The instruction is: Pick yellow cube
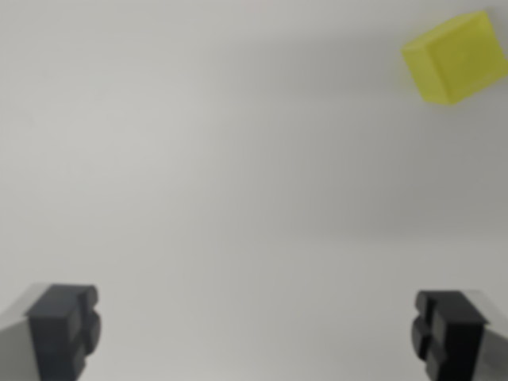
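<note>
The small, matte yellow cube (pixel 456 57) sits at the upper right corner of the wrist view, on a plain pale grey surface (pixel 238 159), partly cut by the frame edge and turned so one corner points toward the camera. The gripper (pixel 258 329) hangs with its two dark grey padded fingers (pixel 63 325) spread wide apart and nothing between them. The cube lies well off toward the wrist view's right and ahead of the fingers, so the coming move likely needs a shift that way. No writing or brand is visible.
</note>
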Robot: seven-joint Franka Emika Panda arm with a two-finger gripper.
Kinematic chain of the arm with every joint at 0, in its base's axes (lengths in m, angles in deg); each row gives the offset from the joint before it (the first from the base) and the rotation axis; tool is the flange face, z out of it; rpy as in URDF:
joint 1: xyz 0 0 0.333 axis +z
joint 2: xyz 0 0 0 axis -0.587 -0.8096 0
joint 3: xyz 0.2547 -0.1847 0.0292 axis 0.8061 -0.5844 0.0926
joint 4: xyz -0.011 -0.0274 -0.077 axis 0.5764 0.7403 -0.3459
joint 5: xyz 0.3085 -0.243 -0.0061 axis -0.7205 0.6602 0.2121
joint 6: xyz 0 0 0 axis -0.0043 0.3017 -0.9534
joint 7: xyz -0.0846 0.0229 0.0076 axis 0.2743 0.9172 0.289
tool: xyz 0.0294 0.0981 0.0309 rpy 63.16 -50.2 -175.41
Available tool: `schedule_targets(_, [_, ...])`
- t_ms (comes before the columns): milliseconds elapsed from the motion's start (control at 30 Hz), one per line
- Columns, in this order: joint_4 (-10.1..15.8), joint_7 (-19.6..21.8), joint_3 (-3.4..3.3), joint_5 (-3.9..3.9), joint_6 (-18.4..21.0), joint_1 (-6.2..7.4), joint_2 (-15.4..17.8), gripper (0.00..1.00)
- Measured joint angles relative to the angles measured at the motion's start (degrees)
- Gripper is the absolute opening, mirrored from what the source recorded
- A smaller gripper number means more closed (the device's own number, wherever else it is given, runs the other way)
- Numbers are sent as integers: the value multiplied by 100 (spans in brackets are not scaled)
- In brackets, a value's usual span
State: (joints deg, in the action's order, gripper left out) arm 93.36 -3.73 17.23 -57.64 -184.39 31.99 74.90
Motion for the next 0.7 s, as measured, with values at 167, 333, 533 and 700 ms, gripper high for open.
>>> schedule_targets(167, [-7, -256, 0, -11, -135, -84, -148, 100])
schedule_targets(333, [-24, -510, 0, -21, -264, -166, -301, 100])
schedule_targets(533, [-62, -814, 1, -35, -415, -263, -493, 100])
schedule_targets(700, [-104, -1066, 1, -46, -535, -343, -659, 100])
